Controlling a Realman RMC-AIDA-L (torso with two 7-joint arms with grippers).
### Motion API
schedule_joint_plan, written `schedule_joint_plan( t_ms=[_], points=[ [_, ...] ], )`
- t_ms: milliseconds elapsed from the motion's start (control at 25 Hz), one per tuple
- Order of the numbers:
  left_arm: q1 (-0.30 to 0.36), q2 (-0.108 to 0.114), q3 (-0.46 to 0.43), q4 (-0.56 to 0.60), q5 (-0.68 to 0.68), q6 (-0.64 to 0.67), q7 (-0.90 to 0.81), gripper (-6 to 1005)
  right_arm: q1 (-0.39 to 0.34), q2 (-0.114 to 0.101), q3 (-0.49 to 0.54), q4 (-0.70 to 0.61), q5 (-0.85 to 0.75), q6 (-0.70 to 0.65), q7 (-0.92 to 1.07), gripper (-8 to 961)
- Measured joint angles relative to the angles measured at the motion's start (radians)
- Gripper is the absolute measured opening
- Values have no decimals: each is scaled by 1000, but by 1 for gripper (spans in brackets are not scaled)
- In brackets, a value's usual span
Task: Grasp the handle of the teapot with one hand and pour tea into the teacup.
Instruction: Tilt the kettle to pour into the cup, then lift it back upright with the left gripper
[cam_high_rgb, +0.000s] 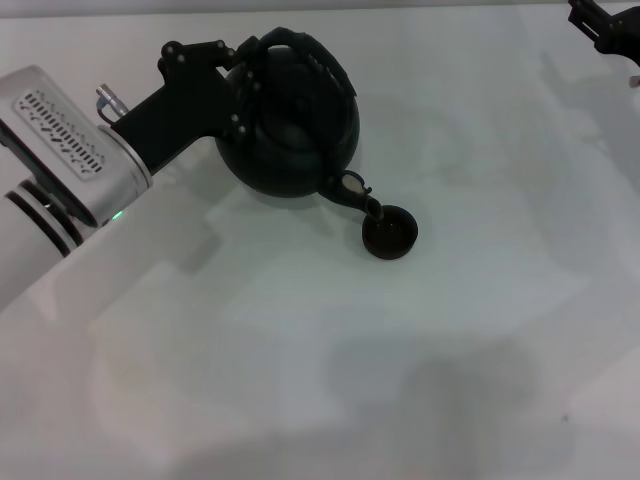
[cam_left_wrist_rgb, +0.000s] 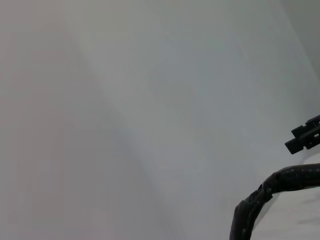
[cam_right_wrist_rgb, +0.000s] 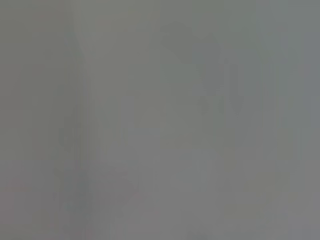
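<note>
Left pincer (cam_high_rgb: 248, 85) clamps handle (cam_high_rgb: 315, 55), teapot (cam_high_rgb: 290, 135) tilted.

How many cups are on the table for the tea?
1. The teacup sits on the white table, right under the spout of the tilted teapot, which the left gripper holds by its handle. None seems hidden.

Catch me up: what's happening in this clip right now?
The left pincer is shut on the handle of the black teapot, which is tipped with its spout over the small teacup on the white table. This looks like the pouring stage, though no liquid can be made out. The right pincer sits idle at the far right edge.
</note>
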Motion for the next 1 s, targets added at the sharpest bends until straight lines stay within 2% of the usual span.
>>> schedule_joint_plan(
  t_ms=[600,1000],
  points=[
    [-9,-5,0,9,14,-14,43,84,-7,0,-6,2,-3,1,10,868],
    [-31,-4,-8,39,7,-82,117,83,-4,0,-4,3,-3,-1,10,868]
  ],
)
